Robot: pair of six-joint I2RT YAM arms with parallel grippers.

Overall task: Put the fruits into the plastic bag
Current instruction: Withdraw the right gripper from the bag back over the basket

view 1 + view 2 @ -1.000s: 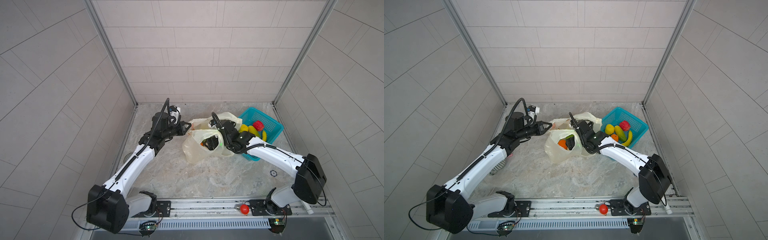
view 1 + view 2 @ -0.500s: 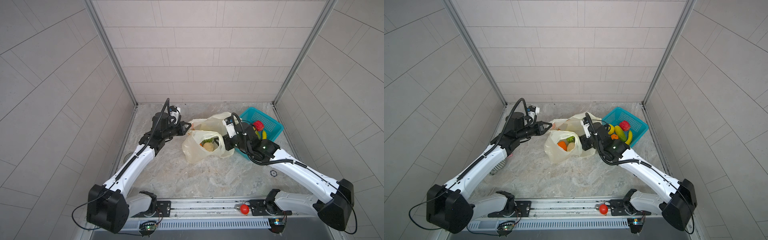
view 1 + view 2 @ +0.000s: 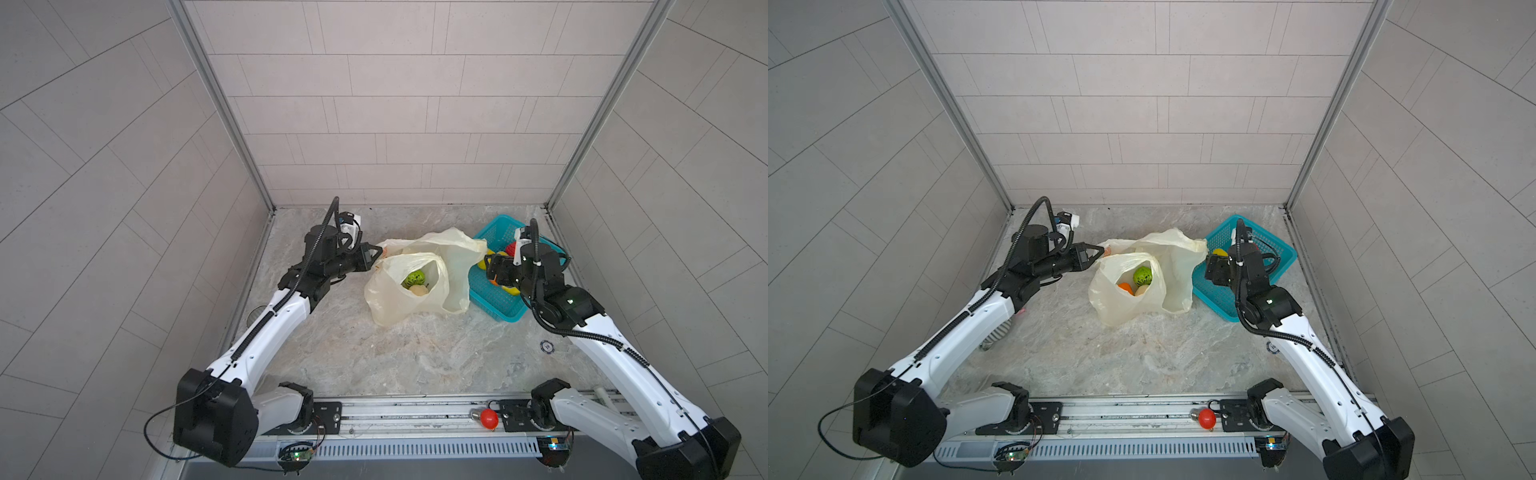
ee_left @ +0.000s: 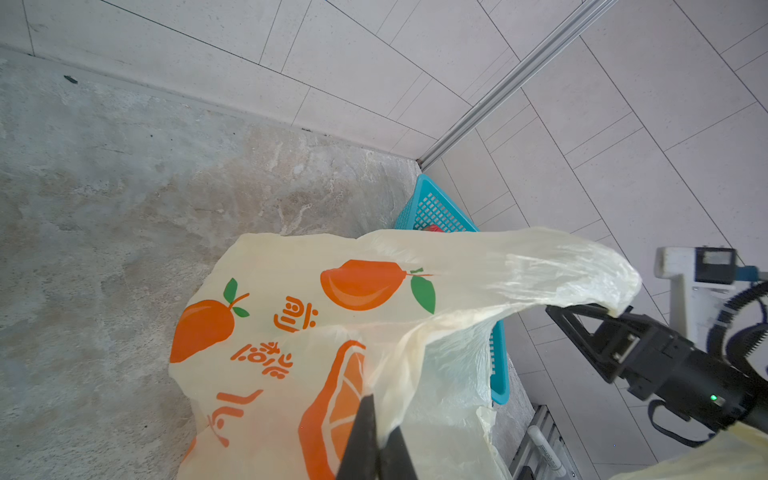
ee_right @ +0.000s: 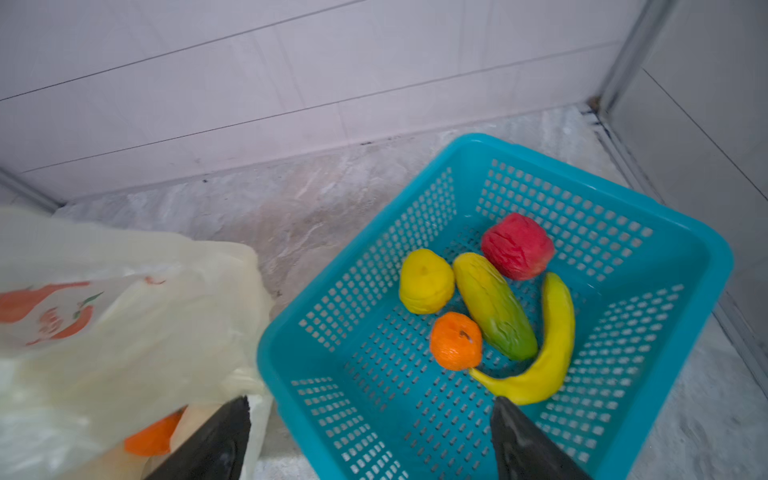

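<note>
Pale tiled walls on three sides, marbled grey counter between them. Both arms reach in from the front rail, where a red bulb lies.

Plastic bag sits mid-counter toward the back, mouth gaping upward. Pale yellow film; orange fruit prints and orange lettering on its side in the left wrist view. Seen through the mouth in a top view: bumpy green ball, orange fruit and whitish fruit, bunched together at the bottom.

Left hand comes in level from the left, jaws pressed together on the bag's upper edge, holding that side up. Left wrist view shows its dark fingers pinched onto the film.

Teal basket stands right beside the bag, the film lapping its rim. Five fruits lie in it, clear in the right wrist view:
- bumpy red ball
- yellow lemon-like fruit
- green oblong fruit, between lemon and banana
- small orange, by the banana's tip
- yellow banana

Right hand hangs over the basket's bag-side edge, jaws spread wide, nothing between them. In the left wrist view the bag's raised lobe ends close to one of its fingers; possibly touching, hard to tell.
</note>
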